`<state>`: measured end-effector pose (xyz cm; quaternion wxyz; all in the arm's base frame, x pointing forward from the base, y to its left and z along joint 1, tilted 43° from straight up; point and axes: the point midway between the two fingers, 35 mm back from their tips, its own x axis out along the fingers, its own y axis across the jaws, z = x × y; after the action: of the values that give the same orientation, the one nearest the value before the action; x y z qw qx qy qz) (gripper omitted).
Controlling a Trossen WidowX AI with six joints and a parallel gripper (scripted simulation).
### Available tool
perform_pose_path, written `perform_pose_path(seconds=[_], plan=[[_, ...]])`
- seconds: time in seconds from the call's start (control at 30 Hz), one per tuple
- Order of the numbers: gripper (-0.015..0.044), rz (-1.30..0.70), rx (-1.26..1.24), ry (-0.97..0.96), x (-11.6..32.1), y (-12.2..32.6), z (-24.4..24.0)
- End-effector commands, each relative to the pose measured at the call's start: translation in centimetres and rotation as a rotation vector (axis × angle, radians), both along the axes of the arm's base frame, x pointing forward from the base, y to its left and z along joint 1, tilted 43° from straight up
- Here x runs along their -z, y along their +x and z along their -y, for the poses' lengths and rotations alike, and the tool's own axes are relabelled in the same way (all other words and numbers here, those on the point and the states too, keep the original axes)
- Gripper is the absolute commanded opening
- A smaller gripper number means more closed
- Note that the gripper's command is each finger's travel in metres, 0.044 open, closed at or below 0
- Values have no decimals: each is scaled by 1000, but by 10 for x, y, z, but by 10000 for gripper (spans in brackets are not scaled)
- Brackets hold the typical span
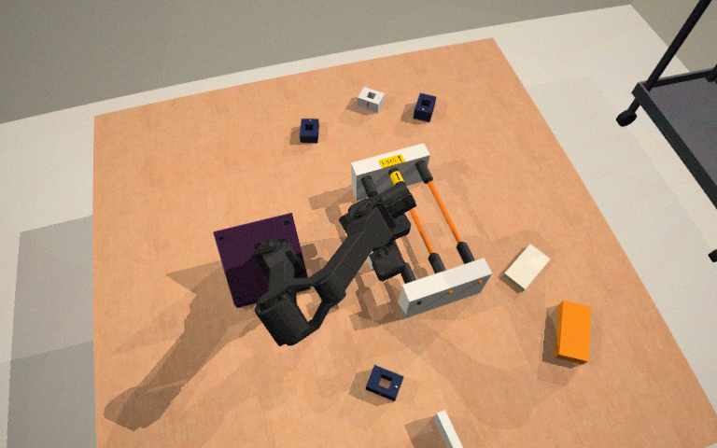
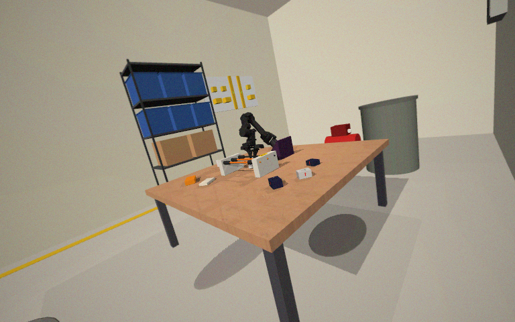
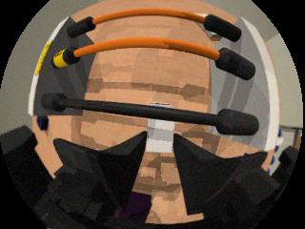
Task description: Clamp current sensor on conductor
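I've got the white sensor [image 2: 250,166] [image 3: 161,135] pinched in my gripper [image 1: 388,261] [image 2: 251,154] [image 3: 160,135], lower centre of the wrist view, off the conductors. Grasping's the step; next, I'd lift, aim its arrow toward the LOAD marker [image 1: 391,161] [image 2: 262,154] [image 3: 44,58], and approach the middle orange conductor [image 1: 423,232] [image 2: 245,159] [image 3: 148,44].

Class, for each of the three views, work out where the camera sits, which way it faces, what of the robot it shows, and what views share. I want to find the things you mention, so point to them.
Top: high above the table [image 1: 158,169] [image 2: 235,204], looking steeply down; most of the arm shows.
Exterior: off beyond a table corner, looking across toward the shelf rack [image 2: 210,99]; the arm appears small.
Wrist: by the gripper [image 3: 160,135], looking past its fingers at the conductors; only the gripper's parts show.
Shared: all three show the orange conductors [image 1: 443,213] [image 2: 239,162] [image 3: 143,43].
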<state>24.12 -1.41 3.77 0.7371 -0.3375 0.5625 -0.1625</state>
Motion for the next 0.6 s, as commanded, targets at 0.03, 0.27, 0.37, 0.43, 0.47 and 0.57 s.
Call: perform_pose_path(seconds=[0.03,0.27,0.37,0.43,0.47,0.57], plan=[[0,8,1,0,-2,2,-1],[0,8,1,0,-2,2,-1],[0,8,1,0,-2,2,-1],[0,8,1,0,-2,2,-1],[0,8,1,0,-2,2,-1],[0,0,0,0,0,-1,0]])
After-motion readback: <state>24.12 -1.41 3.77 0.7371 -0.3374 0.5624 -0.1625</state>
